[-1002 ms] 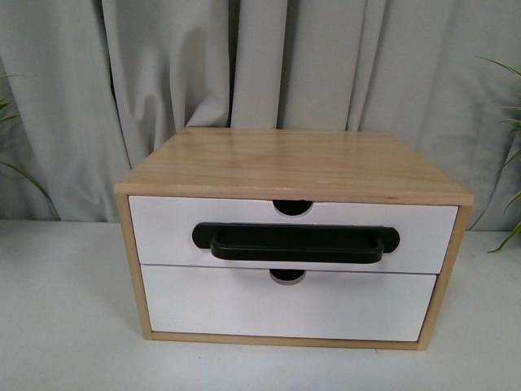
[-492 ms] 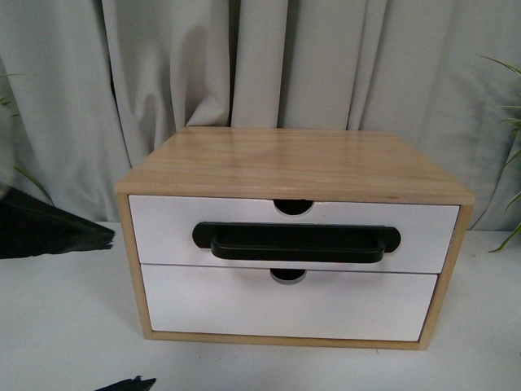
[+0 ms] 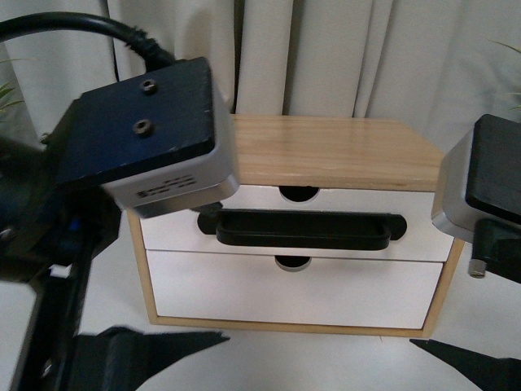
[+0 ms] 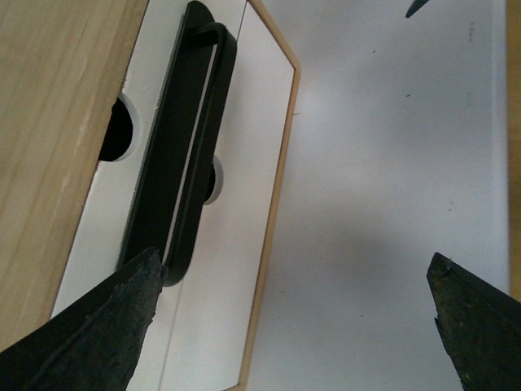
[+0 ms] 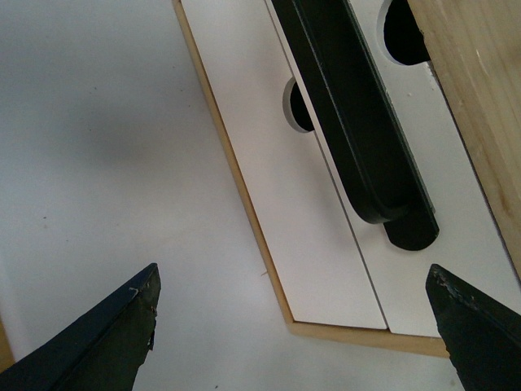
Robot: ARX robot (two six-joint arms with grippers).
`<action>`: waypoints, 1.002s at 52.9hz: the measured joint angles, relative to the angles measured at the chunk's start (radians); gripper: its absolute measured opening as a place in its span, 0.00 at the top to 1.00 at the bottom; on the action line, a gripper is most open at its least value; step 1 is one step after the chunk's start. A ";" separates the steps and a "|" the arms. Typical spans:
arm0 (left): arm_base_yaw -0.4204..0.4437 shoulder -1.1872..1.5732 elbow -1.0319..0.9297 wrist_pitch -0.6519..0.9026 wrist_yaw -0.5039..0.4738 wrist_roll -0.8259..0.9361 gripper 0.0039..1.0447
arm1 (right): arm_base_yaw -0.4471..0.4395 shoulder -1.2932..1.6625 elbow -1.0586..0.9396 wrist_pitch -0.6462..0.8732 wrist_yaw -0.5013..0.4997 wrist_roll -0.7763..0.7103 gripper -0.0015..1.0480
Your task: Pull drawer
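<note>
The drawer [image 3: 350, 199] sits in the upper slot of a light wood cabinet [image 3: 334, 155], its white front close against the cabinet face, with the long black bar handle [image 3: 301, 230] across it and a half-round notch in its top edge, above a plain white lower drawer [image 3: 293, 293] without a handle. The left gripper [image 4: 293, 257] hangs in front of the handle's left end with its fingers spread wide and holding nothing, one fingertip [image 4: 134, 285] near that end, though contact cannot be told. The right gripper [image 5: 293, 267] is likewise spread wide and empty over the white table [image 3: 326, 358] before the cabinet's right corner
</note>
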 joint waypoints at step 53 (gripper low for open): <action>-0.027 0.311 0.276 -0.098 -0.166 0.119 0.06 | 0.061 0.270 0.199 0.016 0.050 -0.075 0.09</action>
